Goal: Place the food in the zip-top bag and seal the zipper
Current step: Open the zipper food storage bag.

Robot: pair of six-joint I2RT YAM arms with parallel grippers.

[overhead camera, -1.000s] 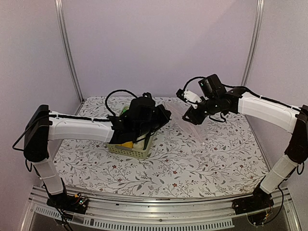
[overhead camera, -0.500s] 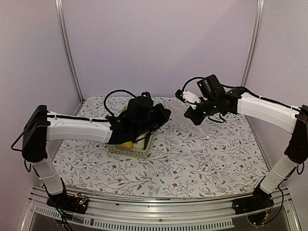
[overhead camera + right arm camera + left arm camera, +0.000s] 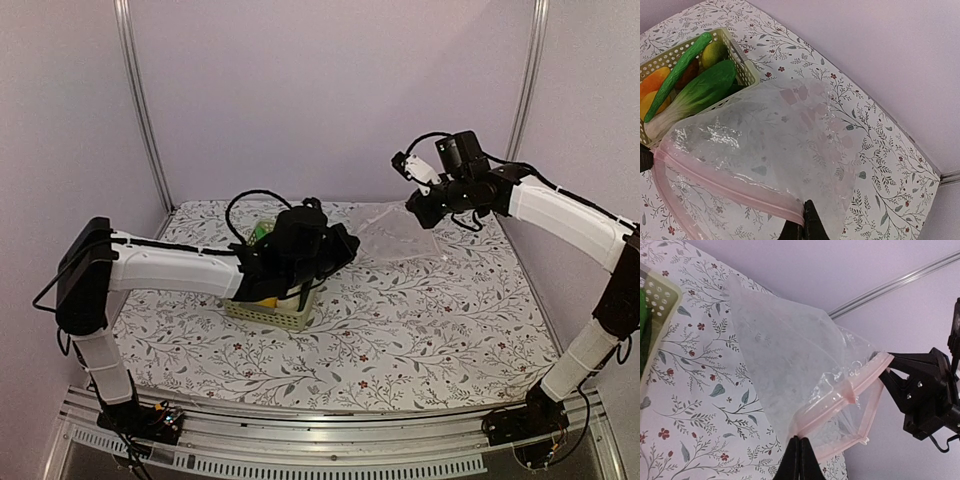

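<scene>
The clear zip-top bag (image 3: 397,232) hangs stretched between my two grippers above the table. Its pink zipper (image 3: 840,399) gapes, the two strips apart in a loop. My left gripper (image 3: 800,440) is shut on one end of the strip, and my right gripper (image 3: 807,205) is shut partway along it. The food lies in the pale green basket (image 3: 747,71): a cucumber (image 3: 680,65), a bok choy (image 3: 705,90), an orange piece (image 3: 652,80) and a yellow-green piece (image 3: 715,50). In the top view my left arm hides most of the food.
The basket (image 3: 272,312) stands left of the middle on the flowered tablecloth (image 3: 420,330), under my left arm. Lilac walls with metal corner posts (image 3: 140,110) close the back and both sides.
My right gripper has shut on the bag's zipper edge and lifted up and to the right, drawing the bag taut. The left gripper has stayed shut on one end, shifting slightly.
</scene>
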